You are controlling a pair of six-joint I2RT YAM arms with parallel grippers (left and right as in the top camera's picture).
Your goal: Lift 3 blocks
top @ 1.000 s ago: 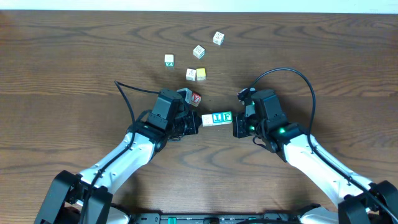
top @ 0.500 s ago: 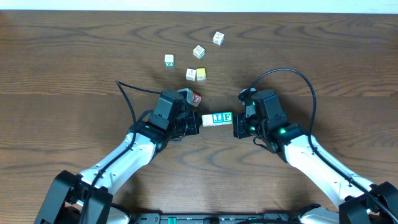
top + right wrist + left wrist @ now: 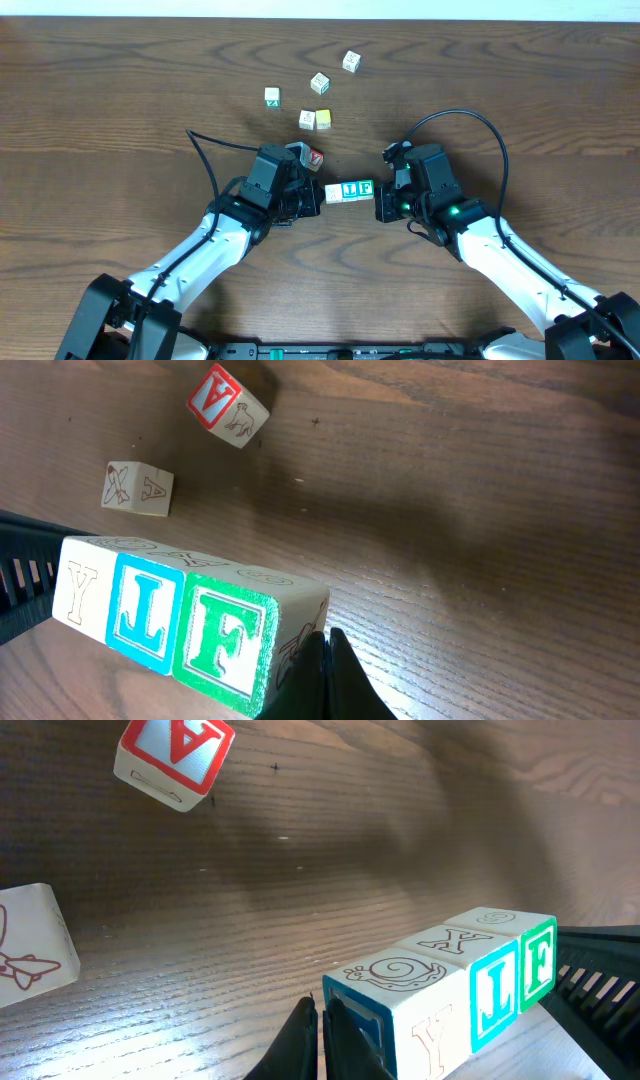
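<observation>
The three blocks point(image 3: 190, 625) lay end to end in one tight row at mid-table. The cream block point(image 3: 334, 192) (a faint Y on its face) was at the left arm's end, the blue block point(image 3: 350, 189) with its J was in the middle, and the green block point(image 3: 365, 187) with its F was at the right arm's end. In the wrist views the row seemed to hang clear of the table point(image 3: 100, 120), its shadow lying apart on the wood.

The left gripper point(image 3: 321, 195) had its fingers pinched together, and their tip pressed on the cream end. The right gripper point(image 3: 377, 192) was likewise closed to a point against the green end, so the row was squeezed between the two.

A red cube point(image 3: 315, 158) lay just beyond the left gripper. Farther back, a yellow cube point(image 3: 323, 119) touched a pale one, and three more cubes lay scattered beyond them.
</observation>
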